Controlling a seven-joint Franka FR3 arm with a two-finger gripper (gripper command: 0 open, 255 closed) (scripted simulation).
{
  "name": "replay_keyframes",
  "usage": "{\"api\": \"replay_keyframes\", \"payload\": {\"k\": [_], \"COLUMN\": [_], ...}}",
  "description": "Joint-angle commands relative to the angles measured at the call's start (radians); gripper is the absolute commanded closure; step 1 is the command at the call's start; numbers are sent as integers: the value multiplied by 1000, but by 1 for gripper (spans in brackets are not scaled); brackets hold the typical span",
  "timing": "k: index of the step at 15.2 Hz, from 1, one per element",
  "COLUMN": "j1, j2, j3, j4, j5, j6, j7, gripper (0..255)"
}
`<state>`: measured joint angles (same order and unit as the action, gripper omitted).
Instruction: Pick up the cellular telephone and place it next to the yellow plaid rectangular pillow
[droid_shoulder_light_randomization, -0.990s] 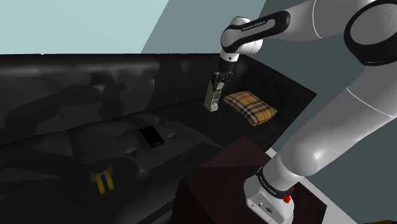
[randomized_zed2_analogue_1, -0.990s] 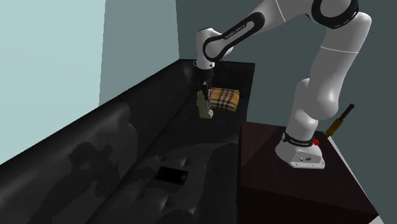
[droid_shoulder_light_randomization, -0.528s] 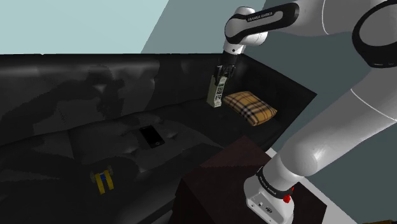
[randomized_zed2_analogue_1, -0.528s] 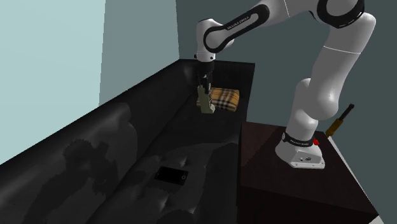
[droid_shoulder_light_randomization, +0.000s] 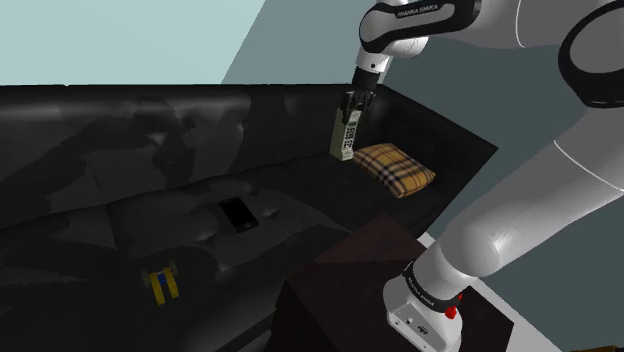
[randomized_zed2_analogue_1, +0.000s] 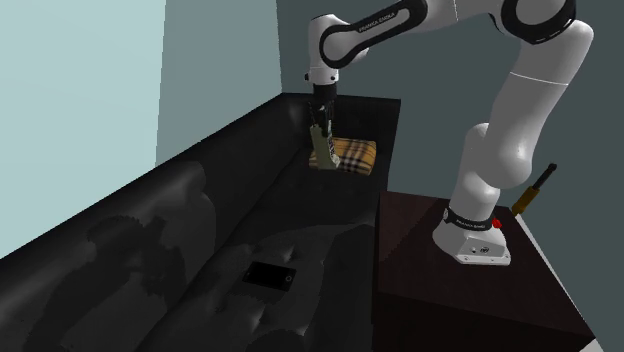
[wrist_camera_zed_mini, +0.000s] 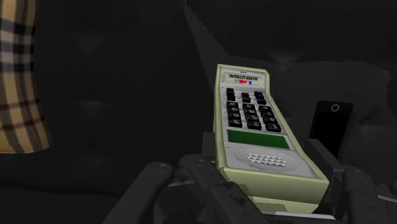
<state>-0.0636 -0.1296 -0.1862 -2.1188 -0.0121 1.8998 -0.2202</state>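
Sofa (droid_shoulder_light_randomization: 120, 160), black and glossy, backs onto pale teal wall (droid_shoulder_light_randomization: 120, 40) meeting darker wall (droid_shoulder_light_randomization: 310, 50). Gripper (droid_shoulder_light_randomization: 350, 110) clamped on olive keypad phone (droid_shoulder_light_randomization: 346, 138), near yellow plaid pillow (droid_shoulder_light_randomization: 394, 167) on seat.

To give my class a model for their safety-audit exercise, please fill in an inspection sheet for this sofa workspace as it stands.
Surface: black sofa, seat dimpled.
Job's things: olive cellular telephone hanging upright beside the yellow plaid pillow; contact with the seat unclear.
Clutter: flat black slab and blue-yellow item on the seat.
Grippers: gripper shut on the telephone's upper end.
Cables: nothing seen.
Surroundings: grey-blue walls, dark stand.
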Motion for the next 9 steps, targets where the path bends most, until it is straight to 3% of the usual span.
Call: {"api": "replay_keyframes", "payload": {"k": [1,9], "j1": [-13,-93], "j2": [35,252], "j3": [-18,-98], "j4": [30,205], "j5": [2,43], "j6": [4,40], "j7": [-32,-210], "gripper": [255,255]}}
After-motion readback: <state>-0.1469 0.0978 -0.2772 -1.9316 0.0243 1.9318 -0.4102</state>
